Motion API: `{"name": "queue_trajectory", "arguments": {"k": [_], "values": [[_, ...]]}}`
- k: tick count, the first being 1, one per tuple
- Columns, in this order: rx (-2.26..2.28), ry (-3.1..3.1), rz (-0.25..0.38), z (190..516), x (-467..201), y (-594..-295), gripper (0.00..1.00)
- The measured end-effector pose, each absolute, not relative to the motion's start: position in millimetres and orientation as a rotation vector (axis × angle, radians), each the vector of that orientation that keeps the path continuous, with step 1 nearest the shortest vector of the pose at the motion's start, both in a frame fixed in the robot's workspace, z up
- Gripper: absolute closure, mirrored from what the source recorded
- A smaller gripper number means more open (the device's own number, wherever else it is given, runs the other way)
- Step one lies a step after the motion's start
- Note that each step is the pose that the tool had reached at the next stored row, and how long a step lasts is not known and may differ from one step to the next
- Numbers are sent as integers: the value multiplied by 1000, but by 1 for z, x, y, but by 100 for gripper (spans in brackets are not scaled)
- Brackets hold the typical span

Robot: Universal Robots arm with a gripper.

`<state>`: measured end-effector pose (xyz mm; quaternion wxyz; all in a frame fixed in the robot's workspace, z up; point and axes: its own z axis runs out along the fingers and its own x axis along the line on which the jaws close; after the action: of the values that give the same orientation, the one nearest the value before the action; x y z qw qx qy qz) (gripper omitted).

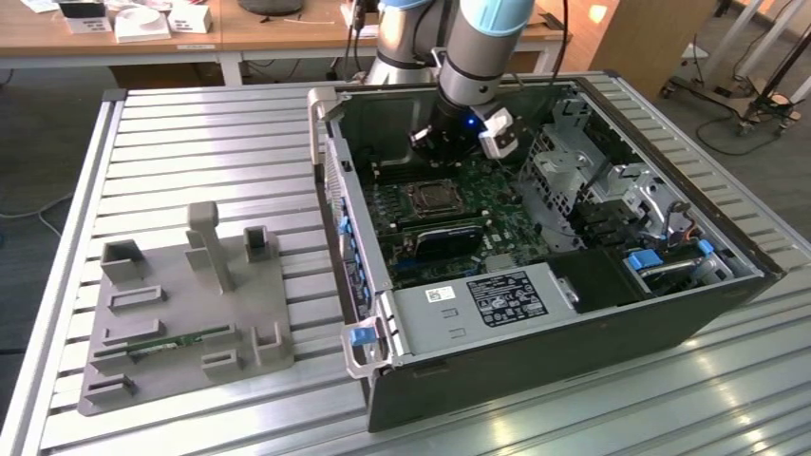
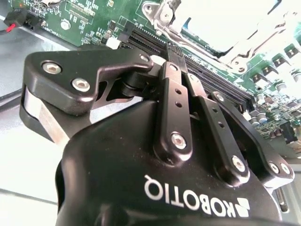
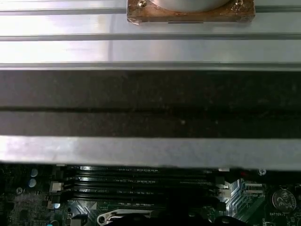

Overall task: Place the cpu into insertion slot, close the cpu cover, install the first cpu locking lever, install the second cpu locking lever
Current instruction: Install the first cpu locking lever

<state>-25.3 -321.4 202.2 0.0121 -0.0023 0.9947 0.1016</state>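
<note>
Fingers [image 2: 175, 84] clenched together, beside the insertion slot [image 1: 435, 198]; the lever step likely wants a steady push, clear of the memory slots [image 3: 141, 181].

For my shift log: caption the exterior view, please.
The claw hangs inside the open computer case, over the green board near the insertion slot.

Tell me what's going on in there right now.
The arm's tool sits inside the open computer case. It is shut, with its tip just above the memory slots, right beside the insertion slot. It grips nothing I can see. Whether the socket is locked down, I cannot tell.
</note>
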Motion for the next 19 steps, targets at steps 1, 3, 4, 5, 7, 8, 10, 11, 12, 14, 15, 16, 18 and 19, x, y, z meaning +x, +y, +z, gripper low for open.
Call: {"name": "queue_trajectory", "arguments": {"k": [1,3,4,5,7,8,10,11,12,14,15,16,18,19], "values": [[-7,3101,317,202,-25,-322,90],[-7,3101,318,201,-25,-322,90],[-7,3101,318,201,-25,-322,90],[-7,3101,319,200,-25,-322,90],[-7,3101,321,199,-25,-323,90],[-7,3101,322,198,-25,-324,90],[-7,3100,325,197,-25,-324,90],[-7,3101,326,196,-25,-324,90],[-7,3101,328,195,-25,-324,90],[-7,3100,332,194,-25,-324,90],[-7,3100,334,194,-25,-324,90],[-7,3100,335,194,-25,-324,90],[-7,3099,338,196,-25,-324,90],[-7,3099,337,199,-25,-324,90]]}}
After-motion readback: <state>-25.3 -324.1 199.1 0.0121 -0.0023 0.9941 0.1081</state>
